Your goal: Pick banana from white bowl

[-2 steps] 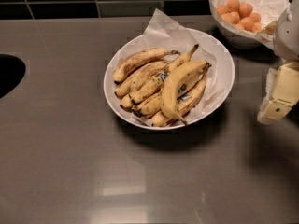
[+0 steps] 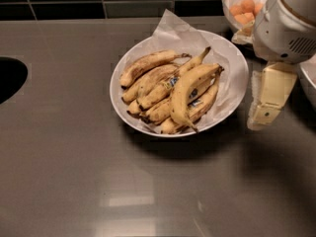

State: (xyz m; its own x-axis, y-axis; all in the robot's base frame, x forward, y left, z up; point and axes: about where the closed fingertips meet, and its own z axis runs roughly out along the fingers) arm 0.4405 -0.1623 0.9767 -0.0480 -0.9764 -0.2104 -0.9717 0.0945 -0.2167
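- While the robot's white arm housing with its cream-coloured gripper (image 2: 261, 118) hangs over the counter just right of the wide shallow white bowl lined with crinkled white paper (image 2: 115, 90), it isn't touching the bowl or any fruit.
- The gripper is wide open.
- The big, bright yellow, strongly curved banana lies in that bowl, on top of the pile toward the right side, dark stem tip pointing up and right.
- Smaller, browner, spotted bananas (image 2: 148, 65) sit under and left of it.
- The smaller white bowl of round orange fruits (image 2: 231, 9) sits behind, top right, partly hidden by the arm.
- Everything rests on a grey brushed-metal counter (image 2: 74, 172).
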